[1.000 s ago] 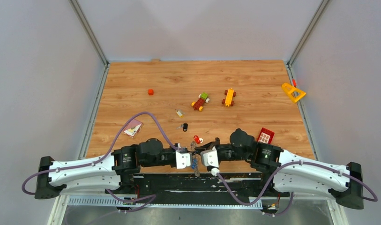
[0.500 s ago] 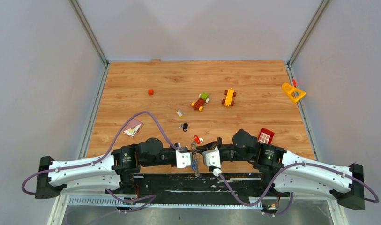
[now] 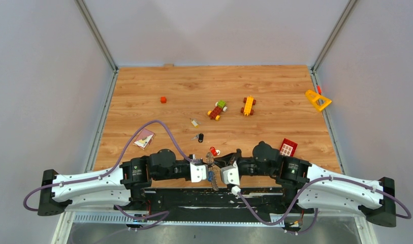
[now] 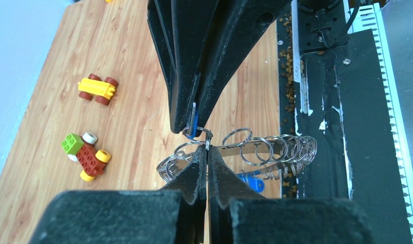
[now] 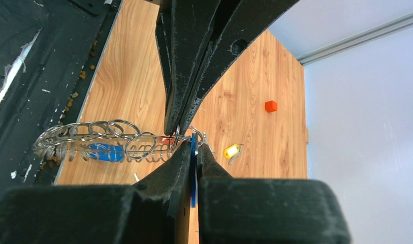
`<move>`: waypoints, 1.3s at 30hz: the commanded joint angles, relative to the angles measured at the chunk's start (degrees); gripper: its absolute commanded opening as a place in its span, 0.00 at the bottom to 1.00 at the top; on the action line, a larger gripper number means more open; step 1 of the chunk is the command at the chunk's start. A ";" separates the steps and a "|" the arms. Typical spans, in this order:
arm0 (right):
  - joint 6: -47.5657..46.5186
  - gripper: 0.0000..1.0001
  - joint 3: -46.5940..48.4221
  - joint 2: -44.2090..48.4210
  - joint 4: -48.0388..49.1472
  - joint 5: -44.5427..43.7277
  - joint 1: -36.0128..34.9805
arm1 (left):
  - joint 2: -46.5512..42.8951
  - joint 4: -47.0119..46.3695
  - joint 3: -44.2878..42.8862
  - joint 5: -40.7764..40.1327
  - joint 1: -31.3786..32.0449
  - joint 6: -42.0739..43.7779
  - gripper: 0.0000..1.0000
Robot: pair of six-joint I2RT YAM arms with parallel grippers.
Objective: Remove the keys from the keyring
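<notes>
The left end effector (image 4: 207,151) is clamped tight on the keyring (image 4: 267,148), held above the bench (image 3: 275,86) at its near edge. The right end effector (image 5: 194,145) pinches a blue key (image 4: 193,126). Its arm has edged slightly nearer than a second ago.

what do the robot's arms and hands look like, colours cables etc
The left arm and right arm match: white shells on the long links, black rounded joint housings, a white block at each wrist. A purple cable loops along each. The left hand and right hand are matte black, each with two tapered wedge-shaped fingers.
</notes>
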State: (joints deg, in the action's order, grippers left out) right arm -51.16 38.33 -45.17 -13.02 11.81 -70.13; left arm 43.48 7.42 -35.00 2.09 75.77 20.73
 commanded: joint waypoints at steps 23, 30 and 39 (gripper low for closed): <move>-18.10 0.00 1.06 0.50 7.15 -11.75 -3.55 | -1.98 -2.94 -1.80 2.77 0.37 -0.35 0.00; -20.09 0.00 0.26 0.91 8.53 -15.53 -4.69 | -2.16 -2.83 -1.73 2.92 0.36 -0.36 0.00; -22.12 0.00 -0.26 1.31 8.88 -18.39 -5.77 | -2.45 -2.78 -1.73 2.75 0.35 -0.44 0.00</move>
State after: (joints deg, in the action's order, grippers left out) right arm -70.52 38.00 -45.15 -11.03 0.05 -75.99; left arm 41.71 6.33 -35.00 0.71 75.55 20.71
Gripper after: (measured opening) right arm 0.047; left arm 0.007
